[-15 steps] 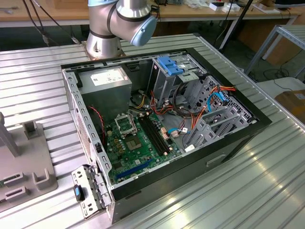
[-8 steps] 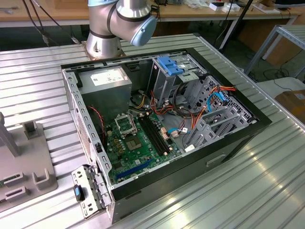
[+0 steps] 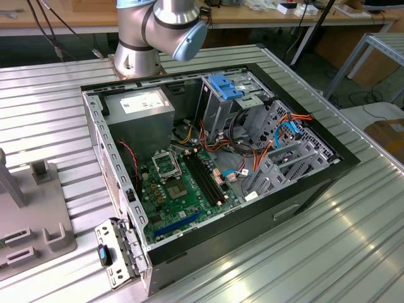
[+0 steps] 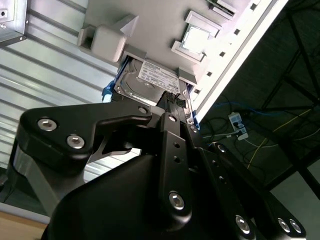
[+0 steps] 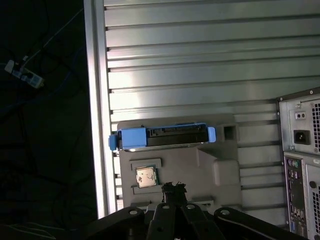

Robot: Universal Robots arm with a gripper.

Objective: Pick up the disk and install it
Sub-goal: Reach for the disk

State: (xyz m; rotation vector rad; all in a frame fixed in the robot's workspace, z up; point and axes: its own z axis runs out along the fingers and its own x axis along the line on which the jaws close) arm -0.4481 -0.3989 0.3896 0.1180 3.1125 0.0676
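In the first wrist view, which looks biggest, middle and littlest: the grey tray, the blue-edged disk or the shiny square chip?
Largest: the flat grey plastic tray.
Middle: the silver-grey metal disk with blue plastic rails, seen edge-on.
Smallest: the small square silver chip in the tray.

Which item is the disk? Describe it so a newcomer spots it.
On the slatted metal table, beside the computer case, lies a grey fixture tray. The disk stands on edge in a slot there; blue rails set it apart from the small square chip nearby.
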